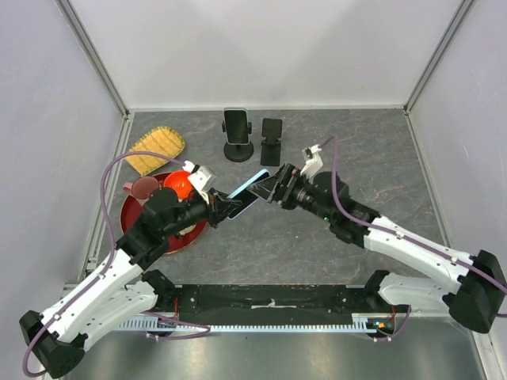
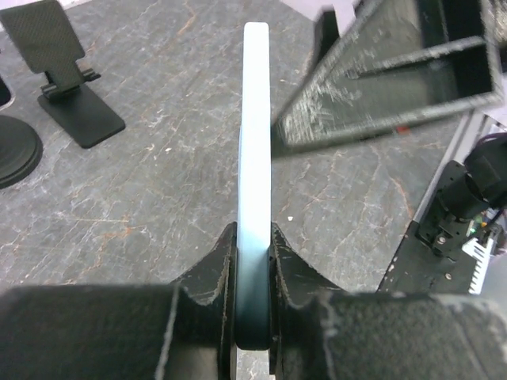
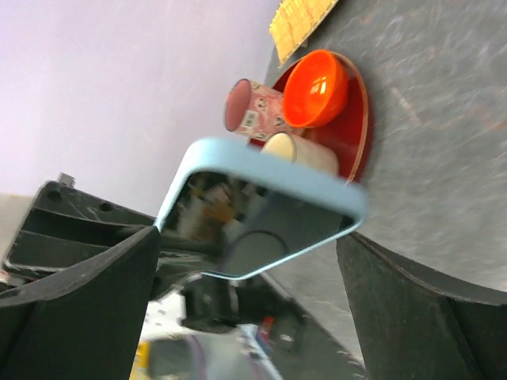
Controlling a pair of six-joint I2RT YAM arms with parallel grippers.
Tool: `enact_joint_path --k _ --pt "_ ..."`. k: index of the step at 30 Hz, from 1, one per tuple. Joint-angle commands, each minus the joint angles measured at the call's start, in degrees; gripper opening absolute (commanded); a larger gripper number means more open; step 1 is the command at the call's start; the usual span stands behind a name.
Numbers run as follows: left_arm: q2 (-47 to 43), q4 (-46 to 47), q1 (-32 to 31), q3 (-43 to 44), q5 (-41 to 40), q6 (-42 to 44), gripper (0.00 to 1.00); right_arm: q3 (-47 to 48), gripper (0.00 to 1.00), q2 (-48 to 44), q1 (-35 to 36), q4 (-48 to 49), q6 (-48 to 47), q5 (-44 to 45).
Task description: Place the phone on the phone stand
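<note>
Even soft light; wrist foregrounds blurred

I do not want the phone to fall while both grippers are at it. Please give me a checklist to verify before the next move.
1. Left gripper shut on the phone: ok.
2. Right gripper open, one finger on each side of the phone's free end: no.
3. Right fingers touching the phone: cannot tell.
4. Folding stand empty: ok.
5. Round-base stand empty: no.
</note>
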Motion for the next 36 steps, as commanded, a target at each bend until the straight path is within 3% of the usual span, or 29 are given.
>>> enact_joint_path --k 1,4,7,10,11,14,19,26,36 --pt "-2.3 3.6 -0.1 0.1 9.4 -1.0 0.02 5.7 0.98 -7.0 -7.8 -13.4 -38.2 -23.4" --pt "-1.9 4.5 -0.1 0.4 16.5 -1.9 0.02 4.2 0.98 -11.9 -12.6 -21.6 -51.0 -31.4" --pt "-2.3 5.3 0.0 0.9 20.6 -2.0 0.02 2.9 0.98 -16.2 -18.8 -21.8 -53.2 -40.6" --pt "-3.3 8.7 0.0 0.1 23.3 -2.7 0.02 -0.1 0.97 -18.2 -24.3 -15.9 -50.9 -53.1" --pt "-3.8 9.6 0.0 -0.2 24.4 -3.5 0.02 -0.4 0.91 -17.5 -25.1 -14.7 -49.2 -59.5" --pt "-3.7 11.4 0.1 -0.7 27.0 -4.1 0.02 -1.6 0.75 -14.3 -25.5 -9.5 -45.5 -67.2" --pt "-3.1 12.0 0.0 -0.9 28.0 -4.4 0.02 -4.2 0.63 -15.1 -25.5 4.6 -37.5 -68.1" --pt "-2.4 13.9 0.1 -1.3 29.6 -5.4 0.02 -4.3 0.51 -13.6 -25.4 11.9 -32.2 -70.2" --pt "-2.1 15.5 0.6 -1.6 30.1 -6.6 0.02 -2.8 0.44 -13.1 -23.5 6.3 -37.0 -70.8"
